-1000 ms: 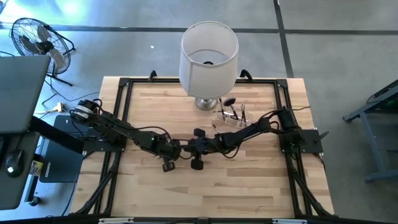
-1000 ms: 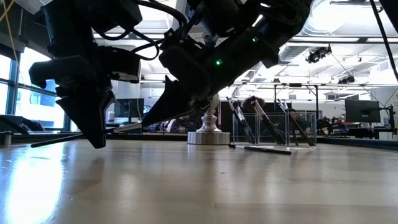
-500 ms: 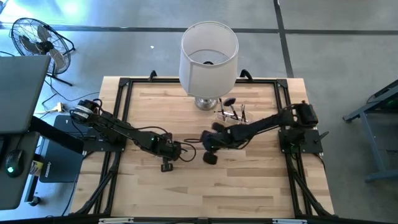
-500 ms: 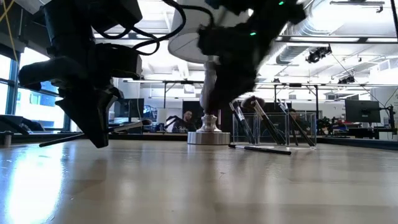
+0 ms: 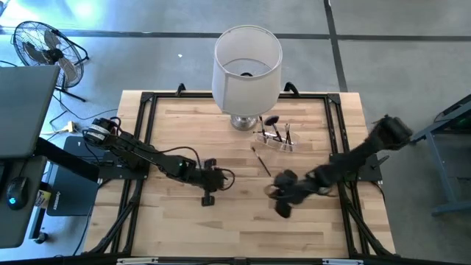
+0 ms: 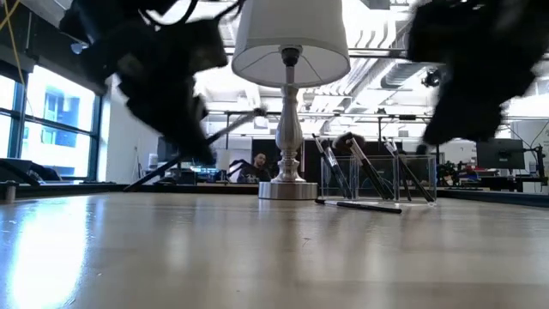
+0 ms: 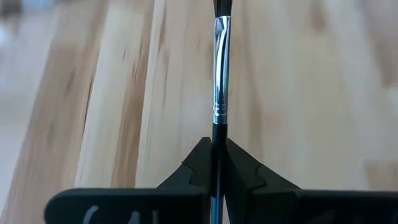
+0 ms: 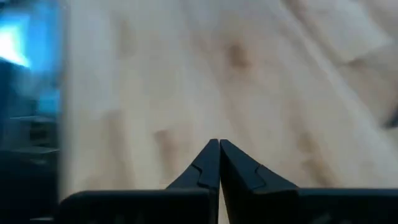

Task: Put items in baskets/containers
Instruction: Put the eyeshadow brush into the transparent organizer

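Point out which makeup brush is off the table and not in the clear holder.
The thin brush clamped in the left gripper, silver ferrule pointing forward. The others stand in the clear holder or lie on the table beside it.

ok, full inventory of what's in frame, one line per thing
Table: one, light wood, dark frame.
Lamp: one, white shade, silver base, table's far edge.
Clear holder: one, beside the lamp base, several brushes standing in it.
Loose brush: one, dark, flat on the table near the holder.
Held brush: one, dark handle, silver ferrule, in the left pincer.
Fan: one, black, on the floor.
Person: one, far background.
Left pincer: shut on the held brush, mid-table.
Right pincer: shut, empty, right of centre.
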`<state>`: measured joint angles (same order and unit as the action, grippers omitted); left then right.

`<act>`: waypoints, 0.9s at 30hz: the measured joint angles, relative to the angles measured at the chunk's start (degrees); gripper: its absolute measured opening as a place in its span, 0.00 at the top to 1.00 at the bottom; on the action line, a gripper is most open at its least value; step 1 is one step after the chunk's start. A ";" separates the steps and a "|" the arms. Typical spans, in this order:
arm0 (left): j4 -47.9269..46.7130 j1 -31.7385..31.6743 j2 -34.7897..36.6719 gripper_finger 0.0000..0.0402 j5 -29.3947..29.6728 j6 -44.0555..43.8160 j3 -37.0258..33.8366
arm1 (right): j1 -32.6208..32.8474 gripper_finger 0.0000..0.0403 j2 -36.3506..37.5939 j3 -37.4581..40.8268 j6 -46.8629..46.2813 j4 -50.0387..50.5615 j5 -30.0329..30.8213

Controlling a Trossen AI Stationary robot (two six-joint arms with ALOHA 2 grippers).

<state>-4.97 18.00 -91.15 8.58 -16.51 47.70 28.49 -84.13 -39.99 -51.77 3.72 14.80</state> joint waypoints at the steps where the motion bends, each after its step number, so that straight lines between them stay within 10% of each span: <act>1: 2.44 0.00 0.00 0.97 0.08 1.12 0.00 | 1.58 0.99 2.14 2.83 -0.89 -3.94 0.71; 17: 51.12 -5.67 -12.52 0.97 8.14 5.79 0.31 | 12.74 0.99 26.99 31.48 -9.06 -13.97 -2.77; 27: 48.07 -8.68 -27.15 0.97 17.09 -9.10 13.68 | 12.81 0.99 30.63 36.39 1.40 -24.99 -0.93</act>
<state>43.10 9.32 -118.30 25.67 -25.61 61.38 41.30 -53.49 -3.59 -50.37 -21.27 13.86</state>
